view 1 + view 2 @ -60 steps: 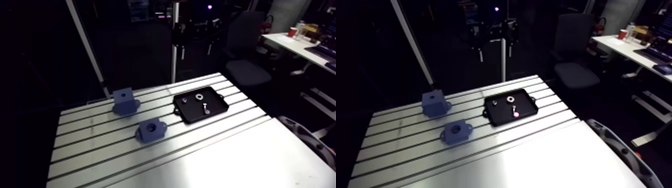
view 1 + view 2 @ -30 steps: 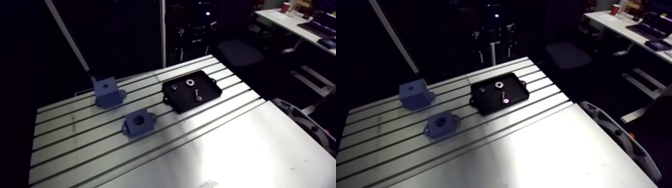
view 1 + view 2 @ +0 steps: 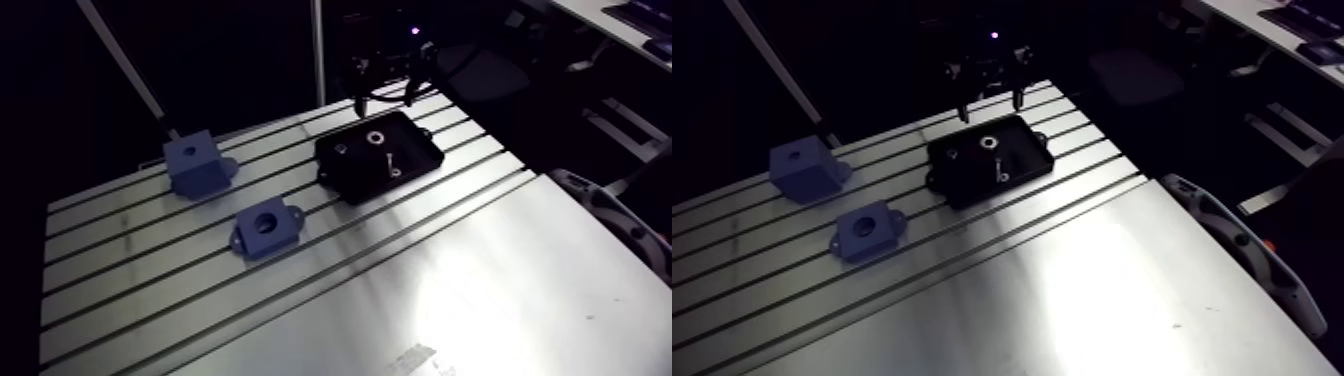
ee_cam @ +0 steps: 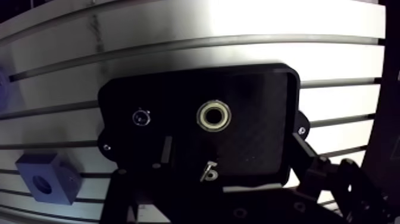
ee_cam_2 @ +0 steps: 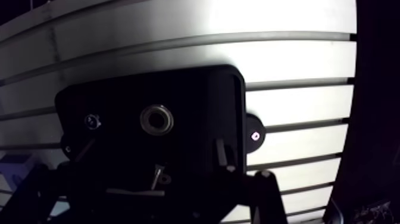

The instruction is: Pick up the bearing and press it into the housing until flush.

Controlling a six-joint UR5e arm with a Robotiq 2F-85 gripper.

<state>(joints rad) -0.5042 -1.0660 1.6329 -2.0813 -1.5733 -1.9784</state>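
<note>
Hovering over the black tray with the gripper spread wide, fingers clear of everything in it. Lying flat on the tray floor, just ahead of the gap between the fingers: the bearing, a pale ring around a dark bore. Sharing the tray with it, a small round part off to one side and a short bolt closer to the gripper, all three apart from one another. Sitting on the slotted worktop, the tray close to the far edge, toward the far right corner. Close to its near left corner, out among the slots around the middle, the blue housing, flanged, its wide round bore in plain sight. Near the far left corner, a second blue block with a small hole on top.
</note>
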